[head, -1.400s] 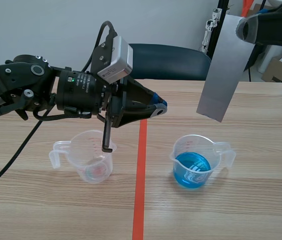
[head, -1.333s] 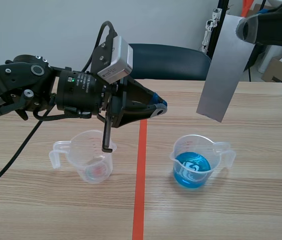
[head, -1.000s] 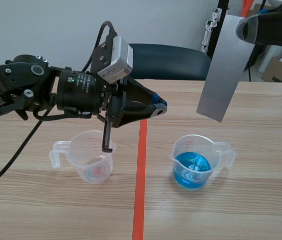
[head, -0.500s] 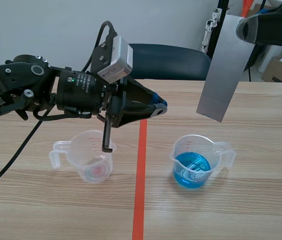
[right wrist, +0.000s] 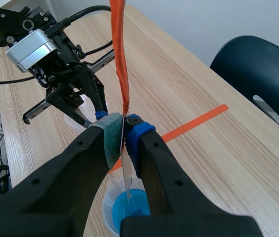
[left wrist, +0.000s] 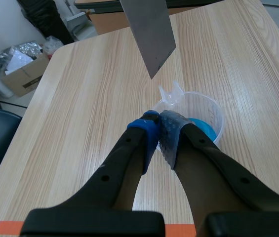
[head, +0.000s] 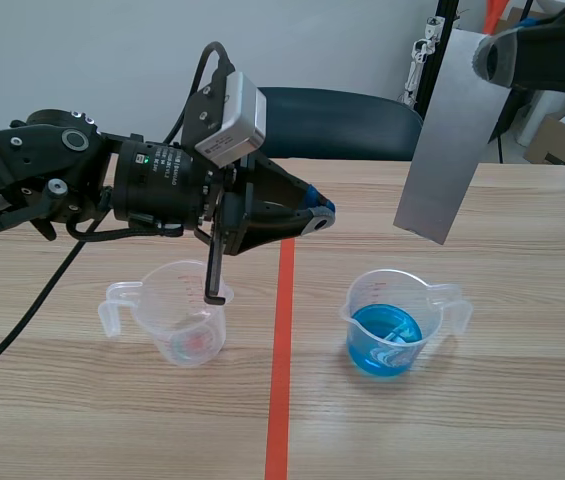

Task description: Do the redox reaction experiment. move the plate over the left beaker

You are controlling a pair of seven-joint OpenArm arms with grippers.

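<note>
In the scene view the right gripper (head: pixel 494 57) is clamped on the top edge of a flat grey sheet-metal plate (head: pixel 447 140), which hangs tilted in the air, high above and a little behind a clear plastic beaker of blue liquid (head: pixel 387 325) on the pale wooden table (head: pixel 522 400). The left beaker (head: pixel 177 315), a clear plastic handled cup with only a pinkish trace at its bottom, stands across the orange tape line (head: pixel 280 350), well apart from the plate. The left gripper (head: pixel 317 215) hovers just above and behind it. In the left wrist view that gripper's pads meet with nothing between them, and the plate's lower corner hangs ahead, over the blue beaker's far side. In the right wrist view the plate shows edge-on, pinched between the two pads, its lower end over the blue liquid. The plate looks thin, stiff, light and smooth, so likely slippery. The grip near its top edge suits it, though the long free end may swing during the crossing.
</note>
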